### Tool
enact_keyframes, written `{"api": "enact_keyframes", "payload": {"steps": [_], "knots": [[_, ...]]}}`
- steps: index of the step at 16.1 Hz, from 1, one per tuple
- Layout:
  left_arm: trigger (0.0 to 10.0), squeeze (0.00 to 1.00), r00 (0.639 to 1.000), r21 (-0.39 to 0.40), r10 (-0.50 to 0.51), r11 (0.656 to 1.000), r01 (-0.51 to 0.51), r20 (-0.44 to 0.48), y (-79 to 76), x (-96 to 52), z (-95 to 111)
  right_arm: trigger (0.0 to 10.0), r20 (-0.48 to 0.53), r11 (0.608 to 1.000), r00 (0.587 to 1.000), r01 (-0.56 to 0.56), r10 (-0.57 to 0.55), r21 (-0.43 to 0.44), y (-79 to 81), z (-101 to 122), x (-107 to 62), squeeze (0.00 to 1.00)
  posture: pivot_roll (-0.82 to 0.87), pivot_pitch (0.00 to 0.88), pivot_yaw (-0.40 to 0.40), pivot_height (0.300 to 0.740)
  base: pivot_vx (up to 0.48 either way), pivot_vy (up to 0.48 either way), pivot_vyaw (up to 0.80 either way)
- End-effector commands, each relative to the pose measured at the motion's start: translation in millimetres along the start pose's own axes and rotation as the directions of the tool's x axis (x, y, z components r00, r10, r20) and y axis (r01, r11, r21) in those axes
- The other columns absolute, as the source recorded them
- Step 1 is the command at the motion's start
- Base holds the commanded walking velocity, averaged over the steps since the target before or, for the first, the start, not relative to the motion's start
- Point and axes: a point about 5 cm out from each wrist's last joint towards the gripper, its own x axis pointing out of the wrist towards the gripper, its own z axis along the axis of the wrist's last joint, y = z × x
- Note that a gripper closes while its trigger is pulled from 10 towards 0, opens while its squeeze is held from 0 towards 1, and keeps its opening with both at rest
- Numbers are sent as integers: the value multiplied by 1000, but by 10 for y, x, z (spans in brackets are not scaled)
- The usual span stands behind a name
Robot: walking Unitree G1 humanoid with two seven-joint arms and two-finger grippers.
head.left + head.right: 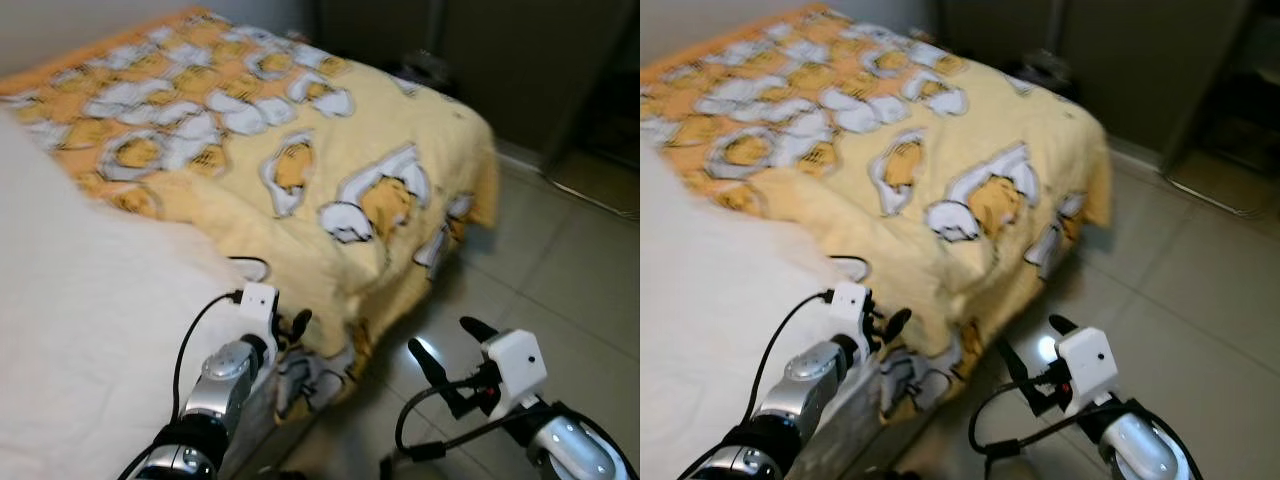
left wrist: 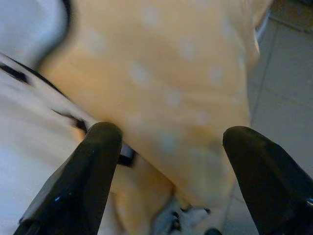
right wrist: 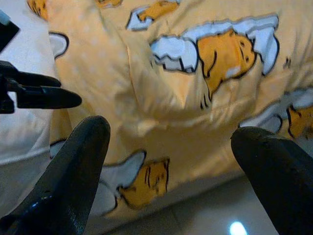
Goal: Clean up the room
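A yellow blanket (image 1: 300, 150) printed with cartoon figures lies rumpled over the bed, its corner hanging down the near side (image 3: 161, 142). Bare white sheet (image 1: 90, 310) covers the bed's left part. My left gripper (image 1: 292, 332) is open at the mattress edge, right by the blanket's folded hem (image 2: 181, 98), with nothing between its fingers (image 2: 98, 161). My right gripper (image 1: 443, 337) is open over the floor beside the bed, pointing at the hanging blanket corner and holding nothing. The left gripper's black fingers (image 3: 44, 97) also show in the right wrist view.
Pale tiled floor (image 1: 560, 270) runs along the bed's right side. Dark cupboard fronts (image 1: 520, 70) stand at the back. A dark object (image 1: 425, 70) lies beyond the bed's far corner.
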Motion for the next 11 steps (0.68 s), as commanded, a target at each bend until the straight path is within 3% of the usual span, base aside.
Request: {"api": "enact_keyframes", "payload": {"steps": [1,6,8,11], "knots": [[10000,0,1000,6,16,1000,-16,-21,58,-29,-66,10000,12,1000,1000,-24,24,9,37,53,-21,0,-353,205,117,740,0,0,0],[10000,0,994,-1,106,994,-106,22,186,-44,-22,10000,-20,999,999,-38,38,19,87,51,-116,0,-358,226,107,740,0,0,0],[10000,0,983,-26,167,986,-165,82,316,-76,77,10000,-30,999,999,-39,39,18,85,64,-141,0,-358,226,107,740,0,0,0],[10000,0,982,10,155,988,-157,110,384,-170,76,10000,-43,999,998,-36,37,19,74,57,-161,0,-360,225,109,740,0,0,0]]}}
